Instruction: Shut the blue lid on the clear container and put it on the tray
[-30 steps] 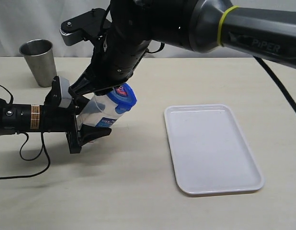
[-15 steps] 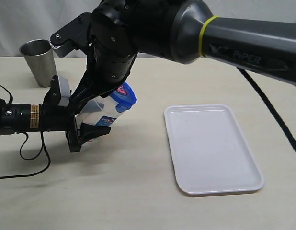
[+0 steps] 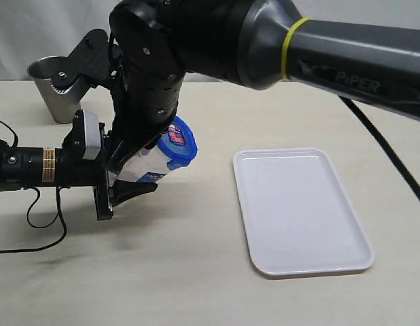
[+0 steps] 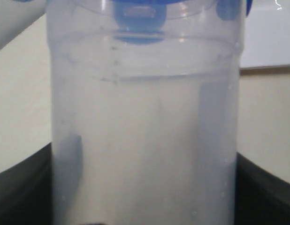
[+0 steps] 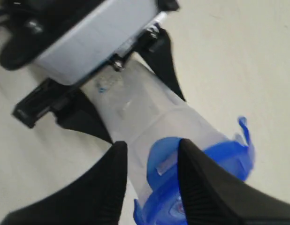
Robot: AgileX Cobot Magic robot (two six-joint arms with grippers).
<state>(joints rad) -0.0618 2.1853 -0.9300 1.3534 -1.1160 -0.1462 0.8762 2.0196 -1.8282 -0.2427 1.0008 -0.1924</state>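
Exterior view: the left hand reaches in from the left side, lying roughly level above the tabletop. It is clenched on the lower body of the clear container. The container is tilted, with its base at that hand and its mouth raised toward the right. The blue lid sits over the mouth. The right arm crosses the middle and comes down over the container from above, and its bulk hides its own hand in this view. The tray lies flat on the tabletop to the right, well apart from the container. A steel cup stands upright at the back left, partly covered by the right arm.

Left wrist view: the container fills the frame, set between two dark fingers, with the lid's blue showing at the far end.

Right wrist view: the right hand stands with its two black fingers apart, one on each side of a blue tab at the lid's rim. Whether they press on the lid or merely flank it cannot be told. Another tab sticks out from the lid's far edge. Whether the lid is locked cannot be told.
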